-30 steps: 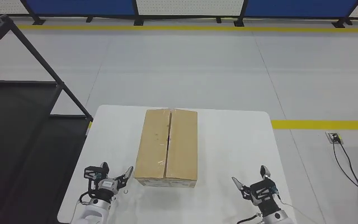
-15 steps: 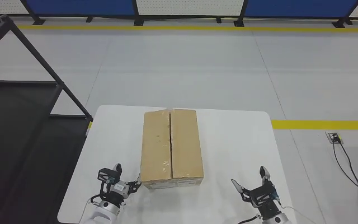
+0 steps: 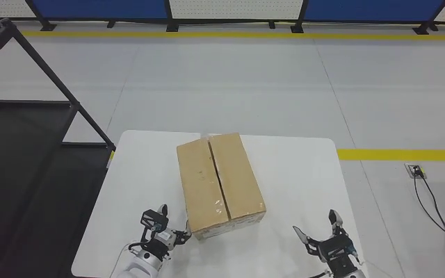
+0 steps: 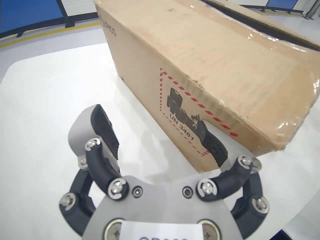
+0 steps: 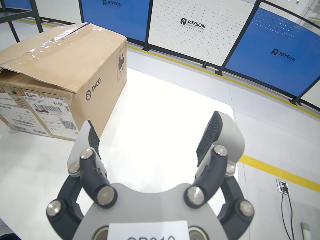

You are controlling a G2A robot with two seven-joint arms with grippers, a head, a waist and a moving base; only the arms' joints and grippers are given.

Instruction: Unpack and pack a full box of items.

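A brown cardboard box (image 3: pixel 219 182) lies on the white table (image 3: pixel 299 181), its top flaps parted by a gap along the middle seam, turned askew with its near end swung rightward. My left gripper (image 3: pixel 170 231) is open at the box's near left corner; in the left wrist view one fingertip (image 4: pixel 212 143) rests against the box's long side (image 4: pixel 200 58) and the other finger (image 4: pixel 105 128) stands free over the table. My right gripper (image 3: pixel 318 231) is open near the table's front right, apart from the box (image 5: pixel 62 73), with nothing between its fingers (image 5: pixel 210 136).
A black metal rack (image 3: pixel 42 139) stands left of the table. Bare table surface lies to the right of the box and along the left side. Blue and white partition panels (image 5: pixel 200 26) line the far floor.
My left gripper has moved right to the box's near left corner. The box's near end has swung to the right, rotating the box. The right gripper has drawn slightly toward the front edge.
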